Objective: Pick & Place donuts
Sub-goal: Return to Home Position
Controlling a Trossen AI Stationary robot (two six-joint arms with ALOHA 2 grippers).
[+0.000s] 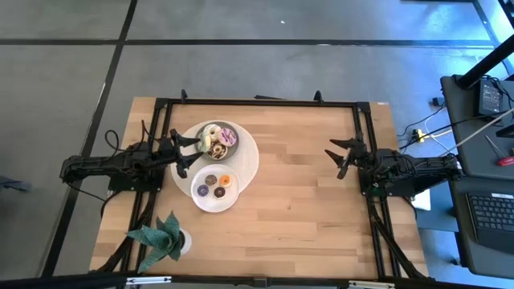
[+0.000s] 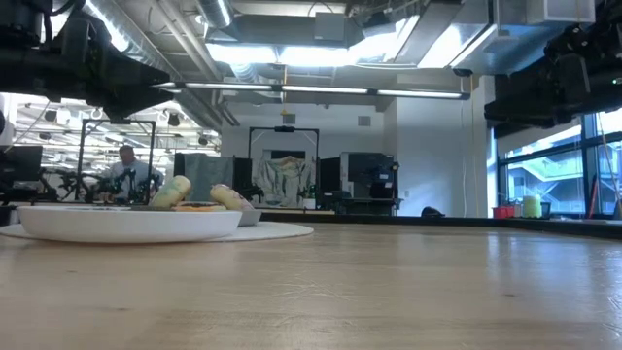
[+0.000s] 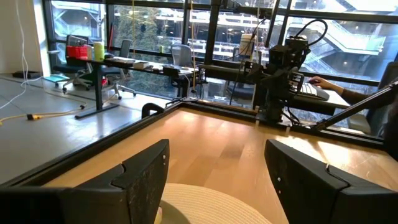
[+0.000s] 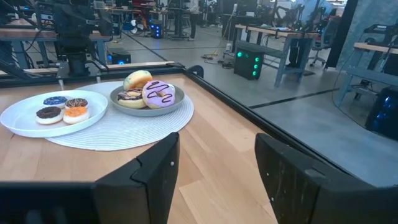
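Four large donuts sit in a grey bowl [image 1: 218,141] [image 4: 147,98]: a cream one [image 4: 137,79], a pale green one, a pink one with a chocolate squiggle [image 4: 160,94] and a chocolate one [image 4: 130,96]. Several small donuts lie on a white plate [image 1: 215,188] [image 4: 25,121], among them a chocolate one [image 4: 48,113] and an orange one [image 4: 75,114]. Bowl and plate rest on a round woven placemat [image 1: 245,156] [image 3: 211,205]. My left gripper [image 1: 193,151] [image 3: 214,168] is open, just left of the bowl. My right gripper [image 1: 336,158] [image 4: 217,168] is open, over the table's right side.
A green toy plant in a white pot [image 1: 165,237] stands near the table's near left corner. A black frame [image 1: 257,102] runs along the table's far and side edges. Bare wood [image 1: 297,201] lies between the placemat and my right arm. People sit in the room beyond [image 2: 126,167].
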